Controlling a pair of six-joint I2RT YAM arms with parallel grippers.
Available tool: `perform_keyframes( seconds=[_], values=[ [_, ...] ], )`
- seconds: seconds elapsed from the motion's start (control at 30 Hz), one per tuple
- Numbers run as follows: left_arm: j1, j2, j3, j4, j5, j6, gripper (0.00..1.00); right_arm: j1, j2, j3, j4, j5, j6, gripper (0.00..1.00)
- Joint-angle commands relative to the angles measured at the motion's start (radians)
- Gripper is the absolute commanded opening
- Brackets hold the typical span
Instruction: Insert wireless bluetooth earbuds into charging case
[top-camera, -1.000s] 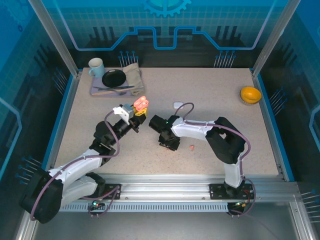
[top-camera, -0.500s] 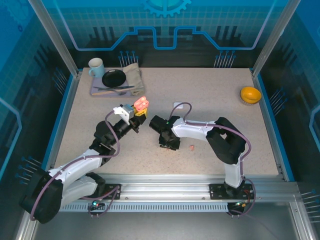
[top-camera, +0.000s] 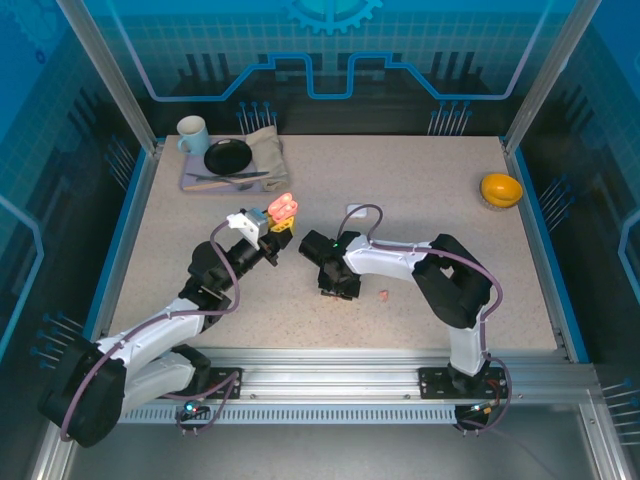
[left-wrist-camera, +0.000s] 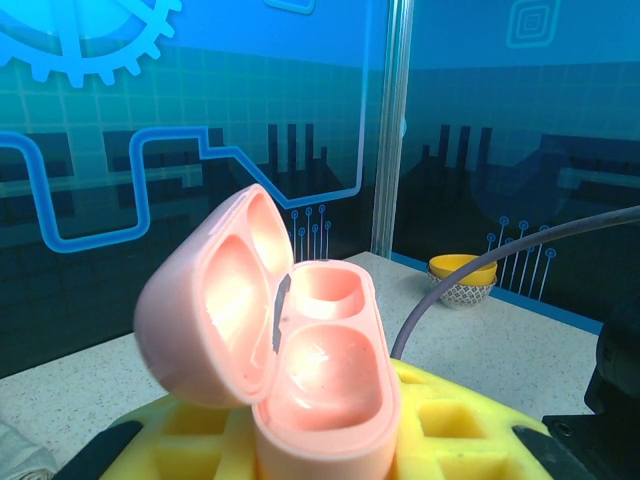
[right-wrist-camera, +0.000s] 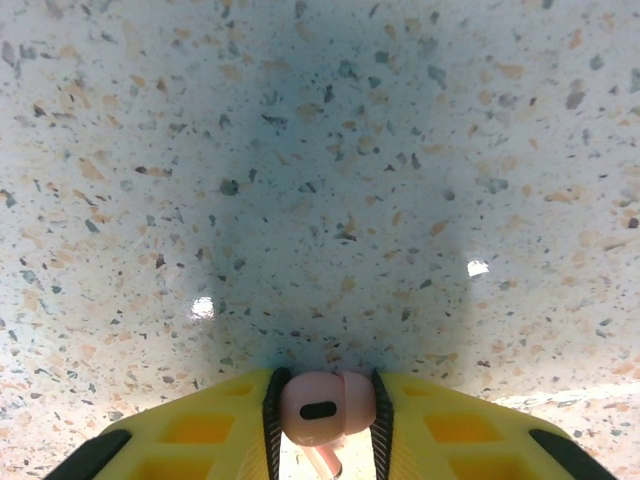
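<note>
My left gripper (top-camera: 278, 222) is shut on a salmon-pink charging case (top-camera: 282, 205) and holds it above the table. In the left wrist view the charging case (left-wrist-camera: 325, 375) stands upright between the yellow fingers (left-wrist-camera: 450, 420), its lid (left-wrist-camera: 205, 300) swung open to the left and both wells empty. My right gripper (top-camera: 333, 288) points down at the table, just right of the left one. It is shut on a salmon-pink earbud (right-wrist-camera: 325, 403), pinched between the pads just above the tabletop. Another pink earbud (top-camera: 383, 295) lies on the table to the right of that gripper.
A small white case (top-camera: 354, 210) lies behind the right gripper. A mug (top-camera: 192, 135), a black plate (top-camera: 228, 156) and a folded cloth (top-camera: 267, 150) sit at the back left. A yellow bowl (top-camera: 501, 188) stands at the back right.
The right gripper has stayed in place. The left arm with the open case has stayed still.
</note>
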Motion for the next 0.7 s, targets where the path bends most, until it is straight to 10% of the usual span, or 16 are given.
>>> perform_keyframes(
  seconds=[0.0, 0.67],
  values=[
    [0.007, -0.012, 0.03, 0.011, 0.024, -0.015, 0.0, -0.019, 0.043, 0.001, 0.019, 0.04, -0.02, 0.29],
    [0.007, -0.005, 0.034, -0.01, 0.033, -0.017, 0.0, -0.038, -0.183, -0.078, 0.023, 0.164, -0.038, 0.26]
  ],
)
